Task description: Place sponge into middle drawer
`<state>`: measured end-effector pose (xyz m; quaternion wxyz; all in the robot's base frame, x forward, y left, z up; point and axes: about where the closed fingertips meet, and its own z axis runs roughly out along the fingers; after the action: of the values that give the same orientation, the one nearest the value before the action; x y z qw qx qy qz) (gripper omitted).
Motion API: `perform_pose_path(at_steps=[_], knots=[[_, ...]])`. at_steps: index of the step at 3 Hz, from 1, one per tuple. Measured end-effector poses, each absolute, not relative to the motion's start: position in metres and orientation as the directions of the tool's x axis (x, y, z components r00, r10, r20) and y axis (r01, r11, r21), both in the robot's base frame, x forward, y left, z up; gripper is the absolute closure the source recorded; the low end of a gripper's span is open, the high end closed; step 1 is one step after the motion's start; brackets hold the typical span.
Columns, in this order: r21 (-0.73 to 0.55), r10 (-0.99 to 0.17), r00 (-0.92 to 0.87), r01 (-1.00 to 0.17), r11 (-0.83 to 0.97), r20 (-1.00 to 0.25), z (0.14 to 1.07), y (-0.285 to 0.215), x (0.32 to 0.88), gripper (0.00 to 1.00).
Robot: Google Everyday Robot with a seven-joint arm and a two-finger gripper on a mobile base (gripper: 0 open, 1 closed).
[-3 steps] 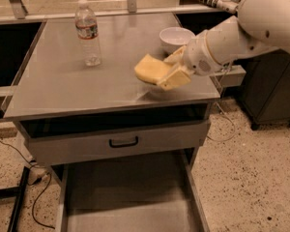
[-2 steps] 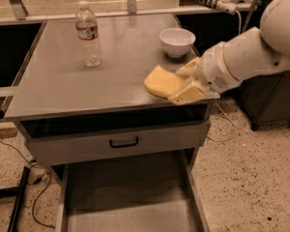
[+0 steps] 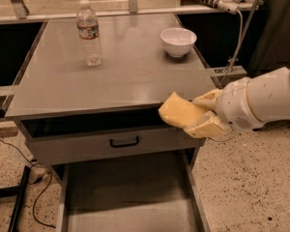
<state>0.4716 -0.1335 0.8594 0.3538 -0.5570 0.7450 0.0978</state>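
The pale-yellow sponge (image 3: 180, 113) is held in my gripper (image 3: 203, 114), which is shut on it. The gripper reaches in from the right on a white arm and holds the sponge in the air just off the counter's front right edge, above the right side of the pulled-out middle drawer (image 3: 128, 209). That drawer is a wide grey tray with a flat floor and thin side walls, open low at the front of the cabinet. Above it is a grey drawer front with a small black handle (image 3: 124, 142).
A grey countertop (image 3: 111, 71) carries a plastic water bottle (image 3: 89, 33) at the back left and a white bowl (image 3: 178, 41) at the back right. Cables lie on the speckled floor at the left. A power strip and cord hang at the back right.
My gripper has carried the sponge from above the countertop forward and down, past the counter's front right edge, to over the open drawer.
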Motion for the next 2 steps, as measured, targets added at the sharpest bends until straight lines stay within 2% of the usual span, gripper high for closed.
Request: perform_pose_path(at_steps=[1, 2], knots=[[-0.162, -0.741, -0.239, -0.891, 0.425, -0.627, 0.8051, -0.1463, 0.4559, 1.00], [-0.162, -0.741, -0.239, -0.891, 0.425, -0.627, 0.8051, -0.1463, 0.4559, 1.00]])
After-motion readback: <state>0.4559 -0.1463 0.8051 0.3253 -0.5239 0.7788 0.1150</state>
